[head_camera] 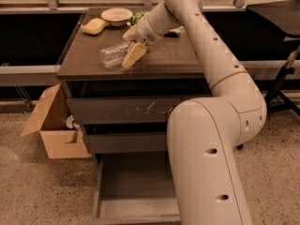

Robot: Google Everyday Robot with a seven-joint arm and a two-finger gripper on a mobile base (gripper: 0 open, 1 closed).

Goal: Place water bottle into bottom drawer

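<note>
The small clear ribbed plastic water bottle (112, 55) lies on its side on the dark brown bench (173, 60), left of centre in the upper part of the frame. The white arm's gripper (126, 50) is down at the bottle's right end. Its pale yellow fingers (133, 54) stand apart: one lies across the front of the bottle's end, the other sits just behind it, and they hold nothing.

Behind the bottle are a yellow sponge-like lump (93, 26), a shallow pale bowl (116, 16) and a green snack bag (138, 17).

Below the bench top, the scratched grey-brown top drawer (126, 110) and the narrower middle drawer (124, 142) are shut. The deep bottom drawer (136, 186) is pulled out at lower centre, showing its flat grey floor. An open cardboard box (51, 125) stands on the floor at left.
</note>
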